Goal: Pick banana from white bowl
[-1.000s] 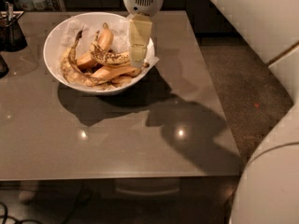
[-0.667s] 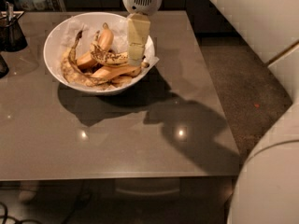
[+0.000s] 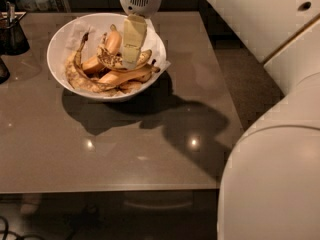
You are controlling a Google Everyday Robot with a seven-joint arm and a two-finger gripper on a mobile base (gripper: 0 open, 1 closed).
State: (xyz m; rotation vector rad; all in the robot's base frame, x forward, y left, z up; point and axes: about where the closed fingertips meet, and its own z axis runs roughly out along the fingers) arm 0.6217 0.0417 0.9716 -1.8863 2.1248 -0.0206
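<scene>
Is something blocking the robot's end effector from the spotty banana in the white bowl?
No, nothing visible blocks it. The end effector hangs above the white bowl, its tip over the speckled banana, which lies on top of the pile. The smoother bananas lie beside and below it.

You have white bowl [image 3: 51,66] back-left on table [image 3: 125,149]; banana [image 3: 112,61] inside; pincer [image 3: 131,59] over banana; dark container [image 3: 12,31] left of bowl.

banana [image 3: 112,60]: brn-speckled, curved | in white bowl [image 3: 56,54] ctr | gripper [image 3: 130,61] over it
</scene>
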